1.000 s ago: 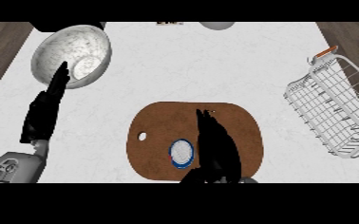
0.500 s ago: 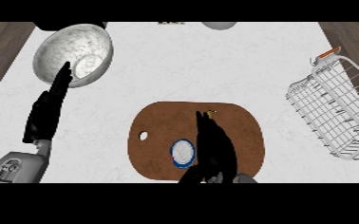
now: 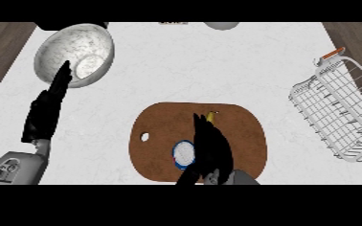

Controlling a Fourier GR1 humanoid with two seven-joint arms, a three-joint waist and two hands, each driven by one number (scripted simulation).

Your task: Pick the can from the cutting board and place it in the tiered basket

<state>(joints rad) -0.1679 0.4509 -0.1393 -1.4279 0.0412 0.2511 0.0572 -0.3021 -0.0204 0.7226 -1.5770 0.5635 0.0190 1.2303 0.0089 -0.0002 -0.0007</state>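
A brown oval cutting board (image 3: 240, 124) lies on the white counter near the front. On it stands the can (image 3: 183, 152), seen from above as a white top with a blue rim. My right hand (image 3: 210, 146) is over the board just right of the can, fingers straight and pointing away from me, open, its thumb side against the can. A small yellow bit (image 3: 210, 117) shows past its fingertips. The white wire tiered basket (image 3: 331, 110) stands at the right edge. My left hand (image 3: 48, 107) rests open at the left, fingers up.
A large marbled white bowl (image 3: 76, 53) sits at the back left, just beyond my left hand's fingertips. A grey round object (image 3: 222, 25) shows at the back edge. Dark wood floor shows beyond the counter's left and right back corners.
My right hand has drawn slightly nearer and left, closing in beside the can. The view has shifted a little. The left hand has barely moved.
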